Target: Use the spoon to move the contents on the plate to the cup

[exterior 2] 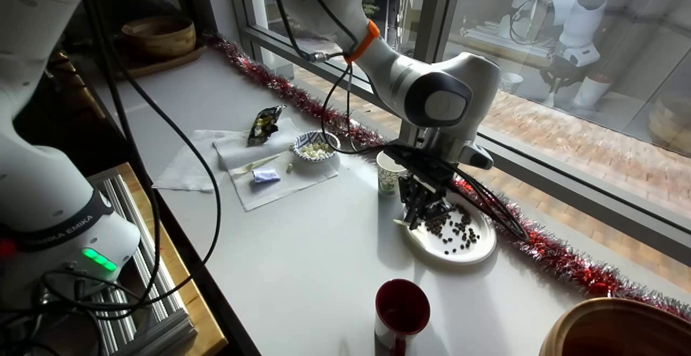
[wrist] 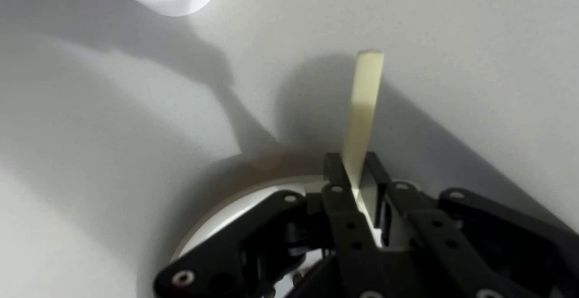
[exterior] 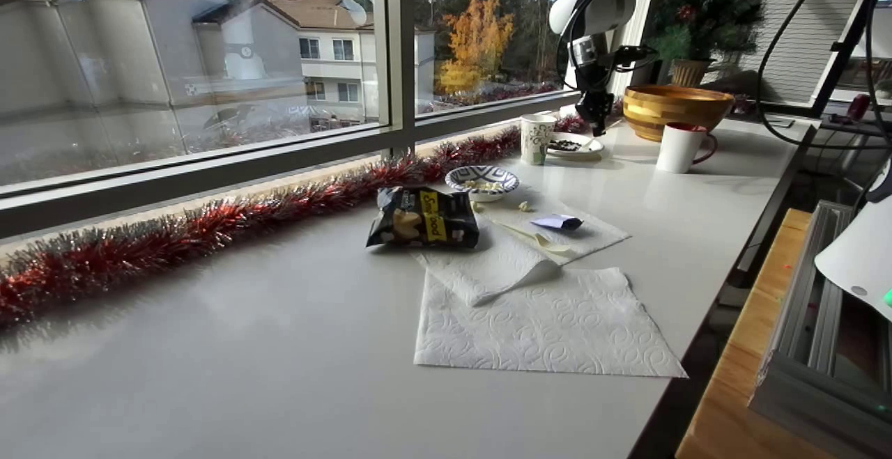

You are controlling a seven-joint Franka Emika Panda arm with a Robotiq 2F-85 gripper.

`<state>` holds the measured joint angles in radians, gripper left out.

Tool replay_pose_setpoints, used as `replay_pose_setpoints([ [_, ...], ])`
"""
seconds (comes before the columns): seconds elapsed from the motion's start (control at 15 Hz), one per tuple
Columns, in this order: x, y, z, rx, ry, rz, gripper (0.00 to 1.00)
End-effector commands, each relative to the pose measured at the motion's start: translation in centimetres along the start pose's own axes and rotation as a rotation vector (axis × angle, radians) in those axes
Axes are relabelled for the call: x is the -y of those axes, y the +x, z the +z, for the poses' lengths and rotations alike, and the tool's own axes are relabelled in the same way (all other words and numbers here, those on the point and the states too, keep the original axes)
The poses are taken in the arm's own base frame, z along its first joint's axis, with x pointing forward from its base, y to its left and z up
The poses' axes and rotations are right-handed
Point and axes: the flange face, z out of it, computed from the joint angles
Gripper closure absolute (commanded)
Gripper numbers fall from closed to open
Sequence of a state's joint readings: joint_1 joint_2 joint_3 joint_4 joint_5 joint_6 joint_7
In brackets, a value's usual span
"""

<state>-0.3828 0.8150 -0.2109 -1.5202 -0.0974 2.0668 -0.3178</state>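
The white plate (exterior 2: 459,259) lies by the window with small dark beans (exterior 2: 459,229) on it; it also shows in an exterior view (exterior: 573,155). My gripper (wrist: 353,164) is at the plate's edge, shut on the handle of a pale spoon (wrist: 365,81). The handle end points away from the plate over the table; the spoon's bowl is hidden in the wrist view. A white paper cup with a leaf print (exterior 2: 387,176) stands upright close beside the plate, also in an exterior view (exterior: 536,147). A white mug with a red inside (exterior 2: 402,313) stands apart.
A large wooden bowl (exterior: 676,112) stands past the plate. Tinsel (exterior 2: 567,264) runs along the window sill. A patterned bowl of popcorn (exterior: 482,182), a black snack bag (exterior: 423,219), paper towels (exterior: 550,327), another pale utensil and a small packet lie further along the table.
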Motion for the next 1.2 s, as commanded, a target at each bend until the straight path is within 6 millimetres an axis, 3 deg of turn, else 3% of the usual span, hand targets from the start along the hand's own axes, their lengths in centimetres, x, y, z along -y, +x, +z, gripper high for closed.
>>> replay_pose_setpoints([
  [0.0, -0.6, 1.5, 0.5, 0.003, 0.050, 0.013, 0.97],
  [1.13, -1.0, 4.4, 1.6, -0.139, 0.146, -0.032, 0.97],
])
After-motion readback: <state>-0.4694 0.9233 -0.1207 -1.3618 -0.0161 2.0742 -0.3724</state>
